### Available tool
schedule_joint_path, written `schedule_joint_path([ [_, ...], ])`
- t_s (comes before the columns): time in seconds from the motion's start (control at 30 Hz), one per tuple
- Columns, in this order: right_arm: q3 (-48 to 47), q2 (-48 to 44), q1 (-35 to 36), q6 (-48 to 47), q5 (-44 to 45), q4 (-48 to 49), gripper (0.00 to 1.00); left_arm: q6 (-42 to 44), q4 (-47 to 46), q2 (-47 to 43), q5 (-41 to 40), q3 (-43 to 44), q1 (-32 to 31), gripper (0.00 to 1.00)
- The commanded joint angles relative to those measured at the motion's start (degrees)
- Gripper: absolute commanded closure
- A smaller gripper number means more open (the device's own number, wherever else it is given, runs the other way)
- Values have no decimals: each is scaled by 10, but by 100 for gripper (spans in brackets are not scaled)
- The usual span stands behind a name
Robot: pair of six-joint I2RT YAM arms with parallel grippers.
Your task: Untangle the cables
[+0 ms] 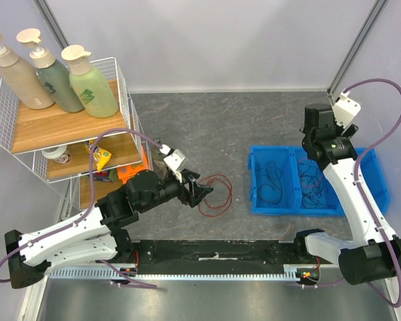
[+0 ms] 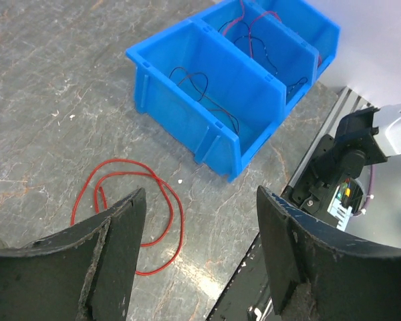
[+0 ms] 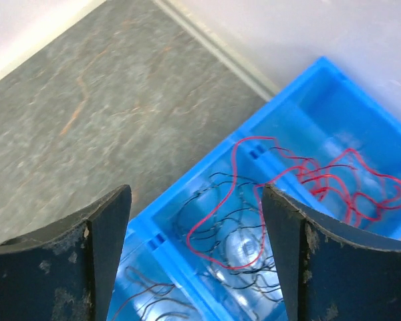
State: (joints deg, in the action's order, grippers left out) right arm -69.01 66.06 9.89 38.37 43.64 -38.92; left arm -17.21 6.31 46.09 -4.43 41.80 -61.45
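End effectors both wide, empty, left [image 2: 199,195] over red cable [image 2: 117,160], right [image 3: 195,192] over bin [image 3: 341,107]

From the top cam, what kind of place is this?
Probably a robot lab cell: two arms bolted to a table, plain white walls, staged props like a rack of bottles and blue bins holding cables.

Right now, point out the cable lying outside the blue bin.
The red cable looped on the table by the left end effector; the other cables lie inside the blue bin.
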Motion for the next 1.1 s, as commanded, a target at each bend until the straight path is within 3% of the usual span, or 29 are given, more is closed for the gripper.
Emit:
schedule_joint_path([
  [0.0, 18, -11, -6, 8, 114, -5, 15, -17, -13, -28, -23, -6, 3, 27],
  [0.17, 24, 29, -27, 0, 23, 16, 14, -13, -11, -20, -16, -1, 2, 28],
  [0.3, 82, 28, -121, 70, -125, 21, 23, -20, -4, -21, -13, 1, 2, 28],
  [0.47, 158, 5, -168, 108, -151, 31, 27, -24, -9, -42, -15, -16, 4, 28],
  [0.6, 229, -1, -238, 109, -280, 103, 35, -26, -12, -57, -15, -28, 4, 29],
  [0.7, 251, 4, -248, 95, -335, 164, 36, -21, -9, -64, -17, -30, 4, 29],
  [1.07, 276, -80, -249, 104, -347, 158, 29, -27, -9, -77, -15, -37, 3, 29],
])
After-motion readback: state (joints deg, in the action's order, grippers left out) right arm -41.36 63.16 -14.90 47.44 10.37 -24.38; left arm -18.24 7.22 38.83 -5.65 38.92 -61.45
